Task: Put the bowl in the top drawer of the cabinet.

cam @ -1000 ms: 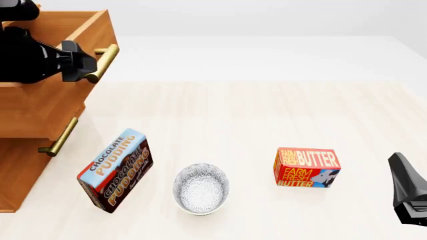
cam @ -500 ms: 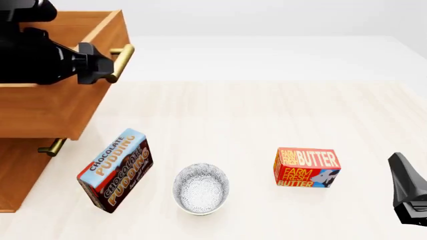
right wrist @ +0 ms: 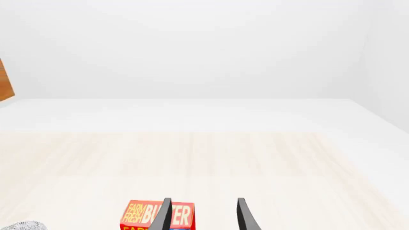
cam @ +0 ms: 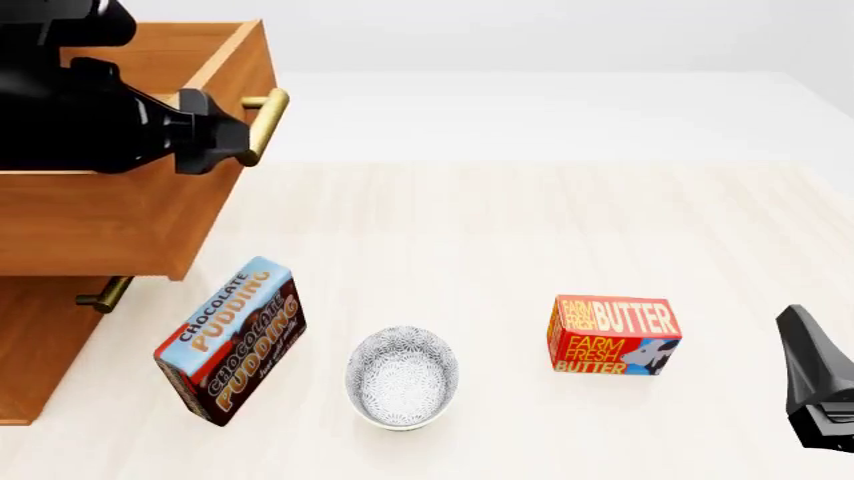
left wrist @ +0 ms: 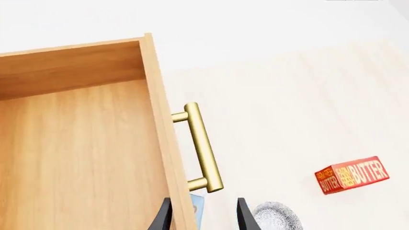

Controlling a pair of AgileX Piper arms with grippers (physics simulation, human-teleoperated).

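The left gripper (cam: 227, 133) sits w/ jaws spread near the handle (cam: 263, 126) of the top drawer (cam: 127, 215), bowl (cam: 402, 376) on the table btw the pudding box (cam: 231, 340) and butter box (cam: 614, 335), so the risk imo is the right gripper (right wrist: 203, 215), also parted, clipping the butter box en route.

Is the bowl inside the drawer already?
No, the bowl sits on the table between the pudding box and the butter box.

Pudding box (cam: 230, 341) stands between bowl (cam: 402, 377) and cabinet (cam: 34, 340).

One bowl (cam: 402, 376), two boxes (cam: 232, 340) (cam: 614, 335), one cabinet (cam: 94, 215), two handles (cam: 262, 126) (cam: 102, 295)
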